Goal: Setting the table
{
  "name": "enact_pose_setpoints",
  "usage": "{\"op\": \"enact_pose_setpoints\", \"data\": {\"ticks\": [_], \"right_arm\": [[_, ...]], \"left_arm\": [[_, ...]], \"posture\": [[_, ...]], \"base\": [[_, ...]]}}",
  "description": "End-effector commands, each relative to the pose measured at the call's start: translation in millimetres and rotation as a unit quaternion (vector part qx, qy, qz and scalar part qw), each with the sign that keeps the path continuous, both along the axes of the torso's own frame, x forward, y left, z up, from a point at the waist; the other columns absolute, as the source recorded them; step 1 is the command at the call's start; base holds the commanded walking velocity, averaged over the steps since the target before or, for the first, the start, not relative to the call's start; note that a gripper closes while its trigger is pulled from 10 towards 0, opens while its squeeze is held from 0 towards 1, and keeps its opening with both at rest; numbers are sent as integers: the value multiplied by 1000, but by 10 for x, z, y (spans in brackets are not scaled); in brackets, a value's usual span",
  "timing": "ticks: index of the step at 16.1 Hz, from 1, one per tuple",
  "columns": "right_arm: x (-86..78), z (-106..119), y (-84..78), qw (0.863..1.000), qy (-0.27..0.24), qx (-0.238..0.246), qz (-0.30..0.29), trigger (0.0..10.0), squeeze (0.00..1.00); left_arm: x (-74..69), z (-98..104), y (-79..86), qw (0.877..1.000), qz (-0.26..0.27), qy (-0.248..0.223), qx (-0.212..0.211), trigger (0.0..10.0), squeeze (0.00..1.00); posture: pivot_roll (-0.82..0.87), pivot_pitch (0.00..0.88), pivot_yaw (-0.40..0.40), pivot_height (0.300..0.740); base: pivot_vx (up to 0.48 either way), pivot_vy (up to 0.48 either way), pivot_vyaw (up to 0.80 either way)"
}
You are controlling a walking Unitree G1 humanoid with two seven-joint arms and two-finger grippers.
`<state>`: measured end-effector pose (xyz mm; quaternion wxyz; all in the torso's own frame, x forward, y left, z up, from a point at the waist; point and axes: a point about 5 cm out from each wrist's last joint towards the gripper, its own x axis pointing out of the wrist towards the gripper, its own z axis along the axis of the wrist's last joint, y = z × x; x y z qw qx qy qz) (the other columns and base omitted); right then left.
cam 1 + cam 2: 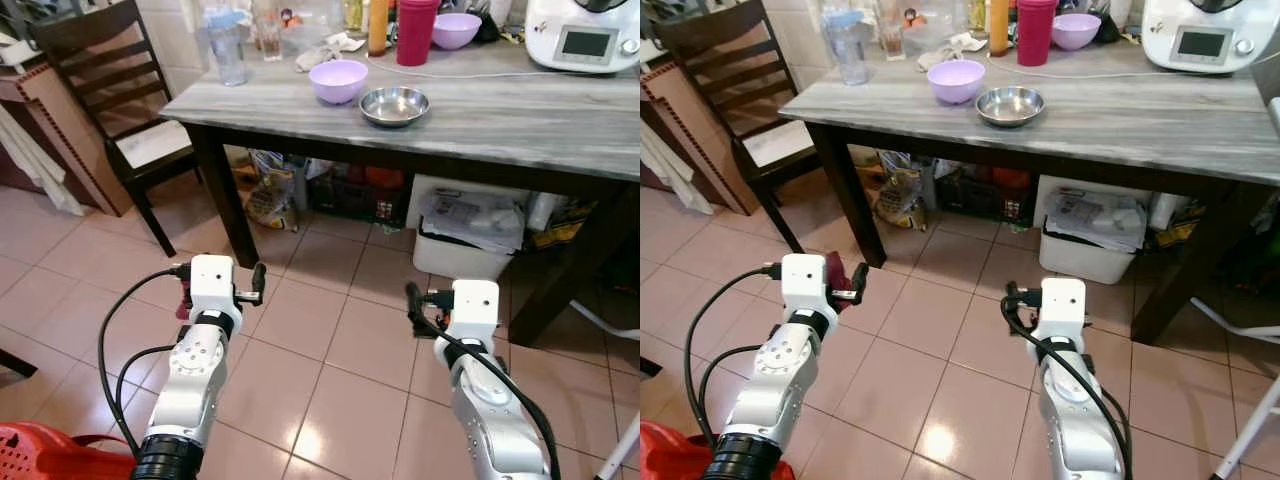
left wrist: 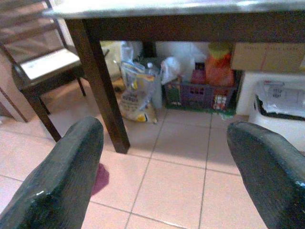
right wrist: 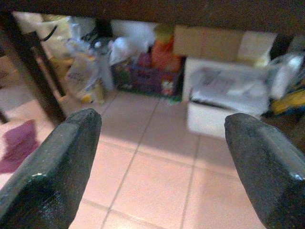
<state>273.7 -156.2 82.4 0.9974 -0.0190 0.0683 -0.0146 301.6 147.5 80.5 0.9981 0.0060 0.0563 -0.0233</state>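
The grey wood-grain table [image 1: 520, 115] carries a lilac bowl [image 1: 338, 80]; just beside it, a steel bowl [image 1: 394, 105]; behind, a red cup [image 1: 416, 30].

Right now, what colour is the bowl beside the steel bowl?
Lilac bowl; clearest in the left eye view.
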Motion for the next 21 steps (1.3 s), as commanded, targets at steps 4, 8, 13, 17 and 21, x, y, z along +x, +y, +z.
{"op": "enact_pose_setpoints", "data": {"ticks": [4,8,13,17,21], "right_arm": [[71,113,65,999,-50,0,8,10000,0],[90,228,73,996,-82,-4,19,10000,0],[99,229,31,996,-89,-8,13,10000,0],[75,232,40,995,-94,-12,11,10000,0],[50,214,24,996,-87,-7,7,10000,0]], "left_arm": [[8,-20,50,1000,17,-15,19,10000,0],[47,23,54,1000,13,-24,7,10000,0],[66,22,-5,1000,-4,-25,-5,10000,0],[55,90,-104,997,-65,-43,-19,10000,0],[58,86,-101,997,-66,-39,-23,10000,0]], "posture": [[-181,0,98,740],[-187,0,98,740],[-198,0,102,740],[-205,0,111,740],[-209,0,114,740]], "base": [[0,0,0],[0,0,0],[0,0,-759],[0,0,0],[0,-469,0]]}}
